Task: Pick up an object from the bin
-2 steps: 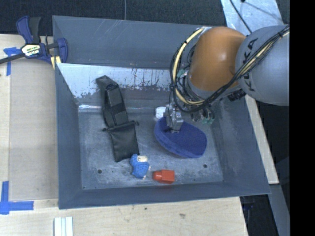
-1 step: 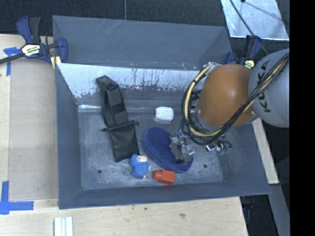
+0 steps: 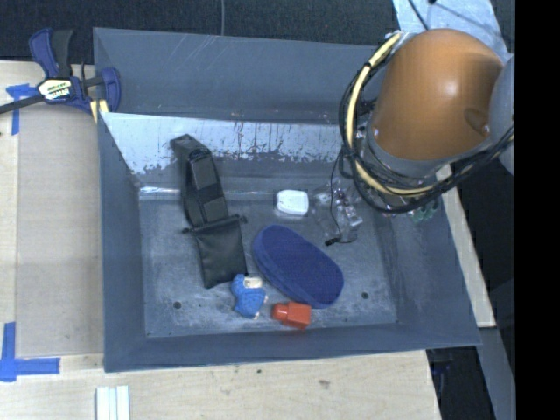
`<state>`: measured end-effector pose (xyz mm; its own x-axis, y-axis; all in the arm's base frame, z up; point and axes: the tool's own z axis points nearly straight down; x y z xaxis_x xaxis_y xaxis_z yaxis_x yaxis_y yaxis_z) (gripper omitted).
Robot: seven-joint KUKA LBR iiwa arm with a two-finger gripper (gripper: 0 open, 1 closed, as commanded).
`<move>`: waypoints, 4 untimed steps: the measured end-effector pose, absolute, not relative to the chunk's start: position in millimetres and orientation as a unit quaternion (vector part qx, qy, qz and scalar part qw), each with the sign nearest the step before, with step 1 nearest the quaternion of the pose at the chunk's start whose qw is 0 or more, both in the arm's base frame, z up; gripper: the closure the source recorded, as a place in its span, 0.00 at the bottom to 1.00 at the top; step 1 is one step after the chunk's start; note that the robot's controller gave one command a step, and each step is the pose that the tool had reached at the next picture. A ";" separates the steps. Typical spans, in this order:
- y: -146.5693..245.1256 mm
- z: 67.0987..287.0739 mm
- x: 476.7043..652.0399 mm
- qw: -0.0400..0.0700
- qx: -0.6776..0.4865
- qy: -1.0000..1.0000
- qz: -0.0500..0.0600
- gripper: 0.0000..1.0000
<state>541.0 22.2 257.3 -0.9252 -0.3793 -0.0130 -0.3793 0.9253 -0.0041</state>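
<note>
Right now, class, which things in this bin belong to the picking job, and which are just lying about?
Job in hand: gripper, over the right part of the grey bin; nearest to it, the small white piece and the blue oval case.
Lying about, farther off: black pouch; small blue toy; red-orange piece.

The tool (image 3: 343,220) hangs low in the bin (image 3: 122,234), just right of a white block (image 3: 292,203), near a blue oval (image 3: 297,266).
</note>
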 end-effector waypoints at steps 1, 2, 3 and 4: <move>41.6 141.3 532.1 -0.003 -0.173 0.985 0.001 1.00; 31.6 114.5 498.4 -0.001 -0.333 0.943 0.000 1.00; 31.7 115.3 499.2 0.000 -0.333 0.943 0.000 0.00; 31.9 78.4 500.2 0.001 -0.124 0.992 0.000 0.00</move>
<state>500.2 31.9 78.4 -0.9692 -0.2462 -0.0018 -0.2462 0.9692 0.0003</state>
